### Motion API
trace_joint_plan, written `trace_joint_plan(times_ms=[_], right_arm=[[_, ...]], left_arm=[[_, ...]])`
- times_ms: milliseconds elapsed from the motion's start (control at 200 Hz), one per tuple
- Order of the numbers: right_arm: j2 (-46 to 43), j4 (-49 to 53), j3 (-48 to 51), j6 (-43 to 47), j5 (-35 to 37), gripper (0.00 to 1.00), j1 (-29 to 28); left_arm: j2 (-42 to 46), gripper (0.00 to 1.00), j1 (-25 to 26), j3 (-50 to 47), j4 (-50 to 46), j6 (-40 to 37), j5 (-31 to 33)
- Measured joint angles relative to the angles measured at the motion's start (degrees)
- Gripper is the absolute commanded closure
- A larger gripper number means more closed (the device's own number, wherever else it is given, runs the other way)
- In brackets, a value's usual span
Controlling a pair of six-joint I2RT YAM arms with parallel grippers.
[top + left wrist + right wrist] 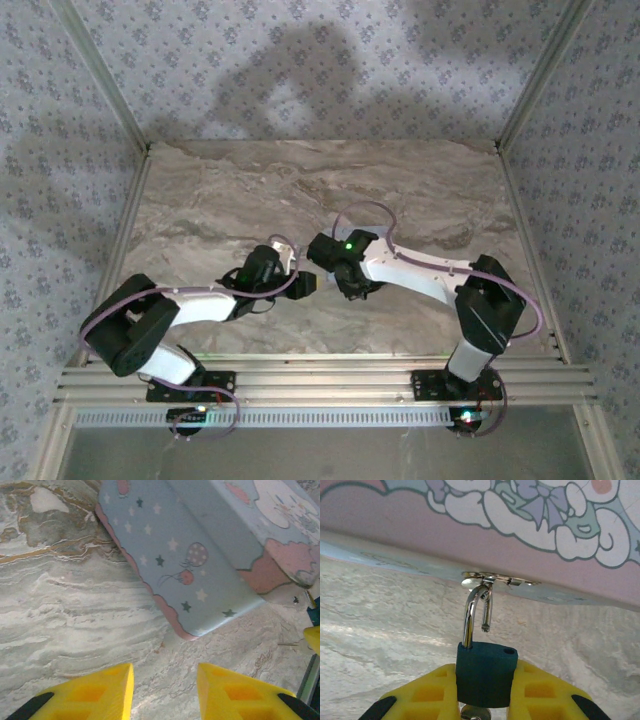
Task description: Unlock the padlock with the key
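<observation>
- Evidently, we have the right gripper point(485, 696) clenched on the dark teal body of the padlock point(484, 666), one yellow finger on each side, so the body cannot swing while it is worked.
- We see the padlock hanging just under the edge of the cartoon-lidded tin point(470, 520), its shackle point(468, 615) hooked through the small metal hasp point(490, 580).
- One leg of the shackle runs into the body; the shorter leg ends free above an empty hole point(509, 651). We judge from this that the lock has sprung open.
- A bit of bright metal shows beneath the body, between the fingers; we take it for the key point(475, 713), though too little shows to be sure.
- Our left gripper point(165, 680) is released, with only bare table point(60, 615) between its fingers and the tin's corner just ahead. We judge it waits there to brace the tin.
- What seems left is unhooking the shackle from the hasp.
</observation>
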State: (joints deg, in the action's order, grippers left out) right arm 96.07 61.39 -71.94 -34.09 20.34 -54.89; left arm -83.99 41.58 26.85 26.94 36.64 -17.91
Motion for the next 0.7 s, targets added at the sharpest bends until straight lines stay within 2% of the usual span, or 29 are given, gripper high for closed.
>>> trace_joint_plan(times_ms=[275,425,545,700], right_arm=[[1.51,-0.09,0.79,5.33,6.62,1.00,-2.97],[6.27,0.76,0.07,6.95,12.11,1.00,-6.75],[10.75,2.05,-1.81,6.47,15.50,1.00,-9.14],[11.72,2.25,-3.85,6.05,19.02,1.00,-10.93]], left_arm=[[-0.02,0.62,-0.44,0.22,-0.20,-0.20,-2.16],[-0.24,0.63,-0.81,0.96,-0.17,-0.13,-4.20],[-1.11,0.63,-2.27,1.33,-0.17,0.13,-6.21],[-1.29,0.63,-5.62,1.18,-0.13,0.92,-8.02]])
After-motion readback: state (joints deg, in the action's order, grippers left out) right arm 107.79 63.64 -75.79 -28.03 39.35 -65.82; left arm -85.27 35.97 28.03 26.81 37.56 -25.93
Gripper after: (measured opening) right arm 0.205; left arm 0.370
